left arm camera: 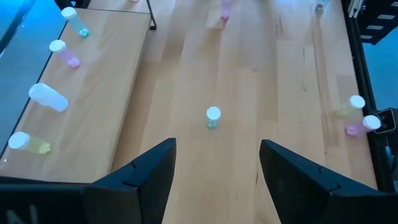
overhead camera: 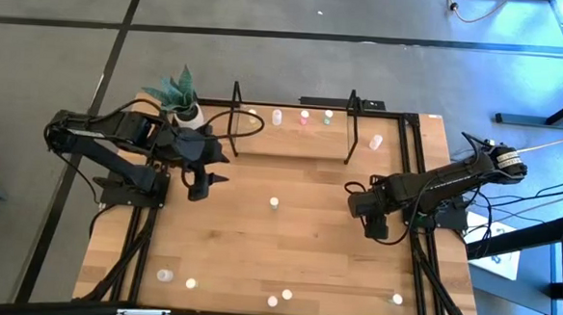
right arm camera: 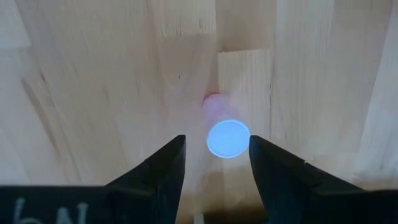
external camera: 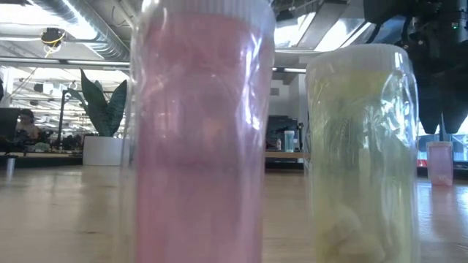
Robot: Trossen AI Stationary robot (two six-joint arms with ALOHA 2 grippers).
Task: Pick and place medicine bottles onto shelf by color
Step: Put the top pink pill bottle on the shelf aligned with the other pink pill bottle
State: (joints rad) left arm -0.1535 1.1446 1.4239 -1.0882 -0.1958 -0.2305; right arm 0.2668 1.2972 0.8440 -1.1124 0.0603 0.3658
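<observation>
While unheld, pink bottle (right arm camera: 227, 137) between right hand (right arm camera: 216, 163) fingers

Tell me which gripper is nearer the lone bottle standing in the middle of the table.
Left. The left gripper hangs open a short way from the bottle, on the plant side. The right gripper sits farther off toward the table's other edge, open over a pink bottle.

Tabletop (overhead camera: 287, 245) of pale jointed wood planks, smooth, satin sheen. Shelf (overhead camera: 292, 139) board of the same light wood, end frames of thin black metal. Pink bottle (external camera: 199, 131) and yellowish bottle (external camera: 362, 153) of translucent glossy plastic, wrapped in crinkled clear film. Gripper fingers (left arm camera: 149, 180) of matt black plastic. Plant pot (overhead camera: 189, 117) white, smooth.
</observation>
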